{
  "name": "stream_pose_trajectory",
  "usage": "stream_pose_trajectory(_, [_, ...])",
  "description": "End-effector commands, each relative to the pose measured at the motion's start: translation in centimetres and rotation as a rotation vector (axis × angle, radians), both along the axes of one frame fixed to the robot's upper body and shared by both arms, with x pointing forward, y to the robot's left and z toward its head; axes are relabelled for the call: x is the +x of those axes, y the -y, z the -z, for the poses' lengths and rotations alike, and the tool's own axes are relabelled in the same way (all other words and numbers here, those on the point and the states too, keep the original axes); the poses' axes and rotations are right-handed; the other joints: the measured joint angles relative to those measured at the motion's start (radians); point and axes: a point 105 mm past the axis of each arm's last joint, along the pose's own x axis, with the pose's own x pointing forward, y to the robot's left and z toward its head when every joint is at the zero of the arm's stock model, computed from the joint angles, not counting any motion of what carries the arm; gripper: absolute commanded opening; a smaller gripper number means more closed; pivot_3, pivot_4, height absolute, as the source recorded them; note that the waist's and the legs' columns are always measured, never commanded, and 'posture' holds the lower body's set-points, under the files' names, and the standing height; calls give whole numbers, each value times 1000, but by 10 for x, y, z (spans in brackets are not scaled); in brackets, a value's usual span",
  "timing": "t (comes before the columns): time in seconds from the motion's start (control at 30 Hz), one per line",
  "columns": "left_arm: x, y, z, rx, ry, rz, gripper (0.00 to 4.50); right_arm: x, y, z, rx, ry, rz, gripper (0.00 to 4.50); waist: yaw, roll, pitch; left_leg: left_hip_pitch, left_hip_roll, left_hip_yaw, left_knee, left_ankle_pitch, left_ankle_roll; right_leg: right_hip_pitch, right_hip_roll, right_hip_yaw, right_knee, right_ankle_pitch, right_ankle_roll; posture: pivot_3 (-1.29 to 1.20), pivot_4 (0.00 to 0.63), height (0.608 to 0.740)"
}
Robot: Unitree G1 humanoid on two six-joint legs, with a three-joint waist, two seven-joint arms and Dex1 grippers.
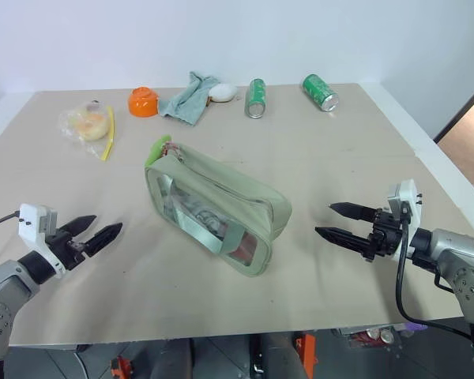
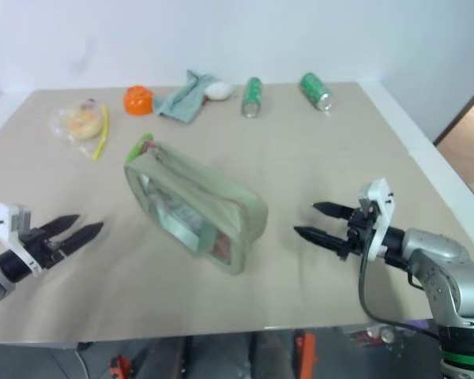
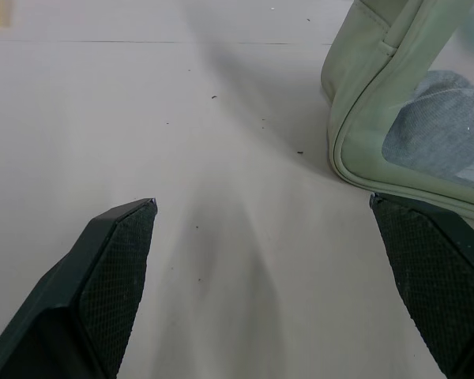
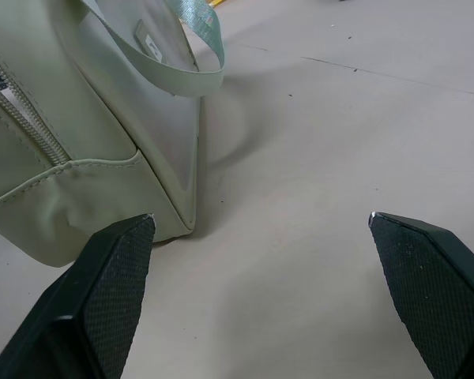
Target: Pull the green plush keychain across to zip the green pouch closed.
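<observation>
Head views, green pouch (image 1: 217, 207): lying mid-table (image 1: 316, 150), running diagonally, clear panel facing the robot.
Head views, green plush keychain (image 1: 158, 150): sitting at the pouch's far-left corner, touching it.
Head views, left gripper (image 1: 95, 231): hovering left of the pouch, fingers spread apart, gripping nothing.
Head views, right gripper (image 1: 341, 221): hovering right of the pouch, fingers likewise parted and empty.
Left wrist view: pouch corner showing beyond the right fingertip.
Right wrist view: zipper (image 4: 24, 118) and webbing strap (image 4: 193, 55) showing beside one pad.
</observation>
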Motion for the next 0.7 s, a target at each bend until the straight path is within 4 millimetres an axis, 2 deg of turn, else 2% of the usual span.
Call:
stream_pose_trajectory(0.03, [0, -13, -15, 24, 43, -23, 4477, 1, -5, -15, 4, 59, -28, 4500, 0, 0, 0, 0, 0, 0, 0, 0, 0, 0, 0, 0, 0, 0, 0, 0, 150, 740])
stream_pose_trajectory(0.13, [12, -24, -46, -6, 100, -39, 4477, 12, -4, -41, 53, 137, -8, 4500, 0, -2, 1, 0, 0, 0, 0, 0, 0, -1, 1, 0, 1, 0, 0, 0, 150, 740])
stream_pose_trajectory(0.2, [18, -21, -69, -46, 138, -9, 4477, 21, -5, -61, 94, 186, 11, 4500, -1, -4, 2, 0, 1, 0, 1, 0, 0, -1, 1, -1, 1, 1, 0, 0, 150, 740])
stream_pose_trajectory(0.27, [22, -11, -92, -51, 181, 47, 4477, 31, -9, -88, 116, 259, 25, 4500, -1, -4, 2, 0, 2, 0, 1, 0, 0, -1, 1, -1, 0, 1, 0, 0, 150, 740])
stream_pose_trajectory(0.33, [22, 1, -105, -27, 200, 111, 4477, 38, -16, -111, 116, 312, 20, 4500, -3, -4, 2, -1, 1, 2, 4, 1, 0, -1, 0, 0, 1, 2, 1, 0, 150, 740])
stream_pose_trajectory(0.43, [15, 20, -121, 15, 218, 228, 4477, 43, -35, -141, 75, 370, -19, 4500, -5, -4, 2, -1, 2, 4, 4, -1, -2, -1, 0, 3, 0, 3, 2, 0, 150, 740])
stream_pose_trajectory(0.53, [4, 40, -136, 59, 243, 369, 4477, 39, -68, -165, 19, 381, -140, 4500, -4, -4, 3, -1, 2, 5, 1, -1, -2, -3, 2, 5, 1, 1, 2, 0, 150, 740])
stream_pose_trajectory(0.63, [-4, 53, -145, 89, 266, 464, 4477, 29, -103, -180, 5, 319, -279, 4500, -4, -4, 3, -1, 2, 5, -3, -1, -2, -4, 3, 6, 1, 0, 2, 0, 150, 740])
stream_pose_trajectory(0.7, [-8, 60, -148, 96, 280, 510, 4477, 18, -127, -183, -18, 259, -382, 4500, -4, -4, 3, 0, 2, 5, -4, -1, -2, -4, 3, 6, 1, 0, 2, 0, 150, 740])
